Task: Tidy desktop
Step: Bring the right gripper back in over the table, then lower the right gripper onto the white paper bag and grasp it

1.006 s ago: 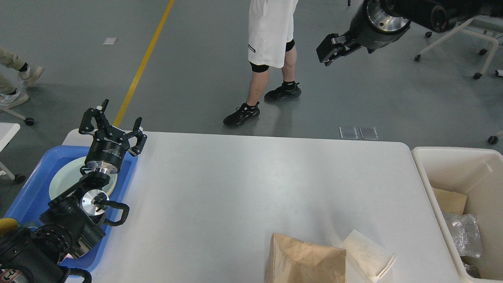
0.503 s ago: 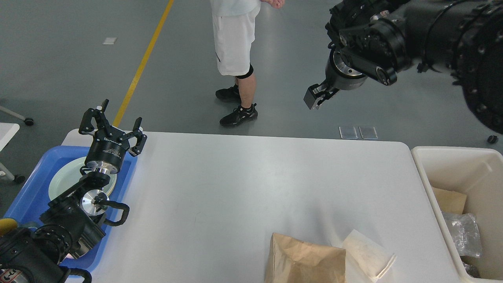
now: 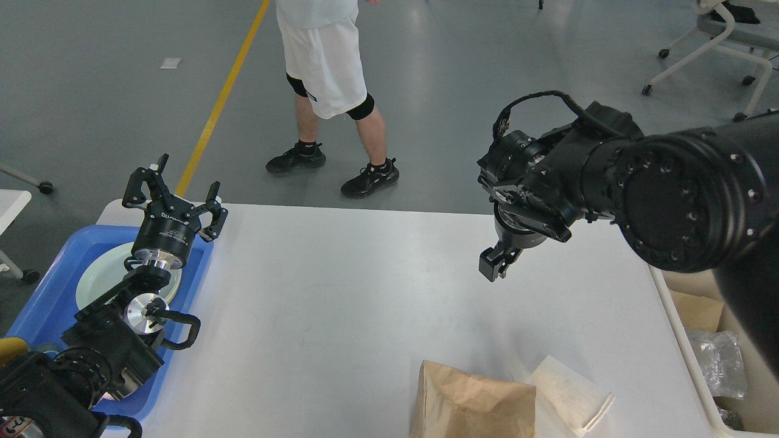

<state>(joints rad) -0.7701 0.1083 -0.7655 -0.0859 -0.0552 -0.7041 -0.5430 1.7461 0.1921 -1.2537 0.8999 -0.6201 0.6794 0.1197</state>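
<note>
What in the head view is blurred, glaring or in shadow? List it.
Head view: mostly sharp; soft glare across the desktop; faint shadow near the brown paper bag; right gripper dark, fingers indistinct; left gripper crisp; right arm looms large at the frame edge.

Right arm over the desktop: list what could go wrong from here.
1. The brown paper bag and the white paper lie at the near edge of the desktop; a clumsy push by the right pincer could slide them off.
2. The two overlap, so one grasp may drag both.
3. A person walks close behind the table, perhaps within the arm's sweep. The left pincer hangs open above the blue tray.
</note>
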